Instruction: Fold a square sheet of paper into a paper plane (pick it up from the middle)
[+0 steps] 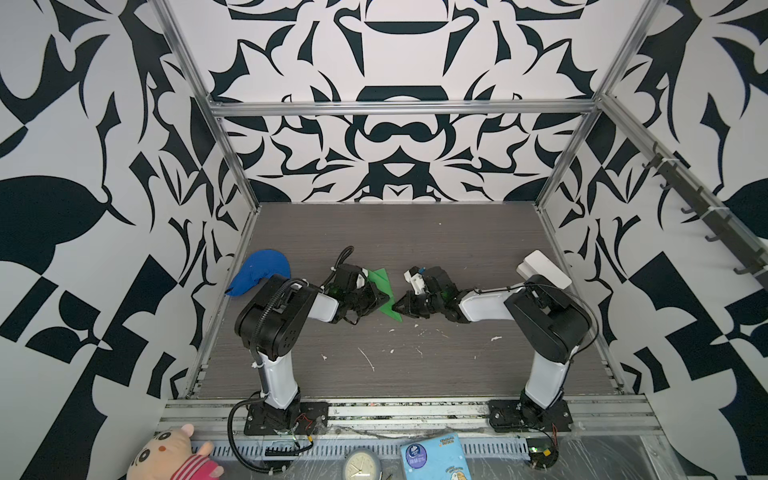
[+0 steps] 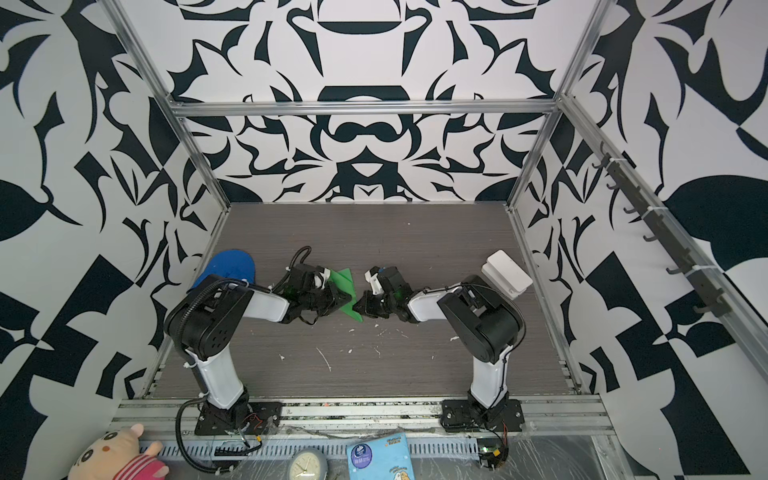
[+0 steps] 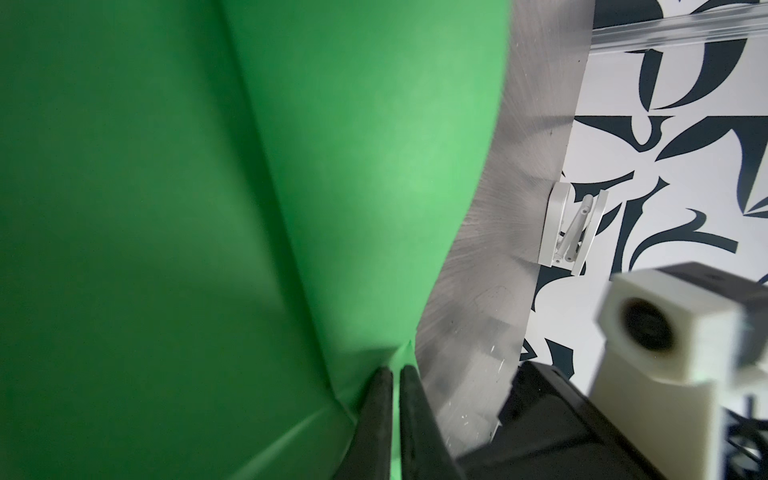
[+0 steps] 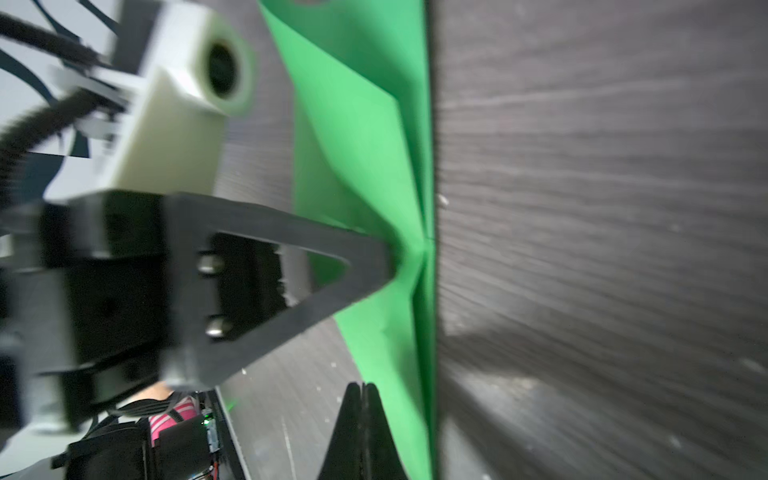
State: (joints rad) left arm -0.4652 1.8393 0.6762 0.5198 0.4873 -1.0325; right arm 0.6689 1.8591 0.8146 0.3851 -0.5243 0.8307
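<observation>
Robot lab test cell. Aluminium frame (image 1: pixel 399 109) encloses a grey table (image 1: pixel 374 232); black-and-white patterned walls (image 1: pixel 83 124); left arm (image 1: pixel 274 316) and right arm (image 1: pixel 548 320) bolted to a front rail (image 1: pixel 407 411); exposed cable (image 1: pixel 231 436).

On table (image 1: pixel 415 241): paper plane (image 1: pixel 381 282) centre, cap (image 1: pixel 259 270) apparently at left edge.

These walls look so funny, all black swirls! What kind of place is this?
Probably a robot lab booth, not a home. A left arm and a right arm are bolted to a metal rail, and a metal frame holds the patterned walls round a small table.
</observation>
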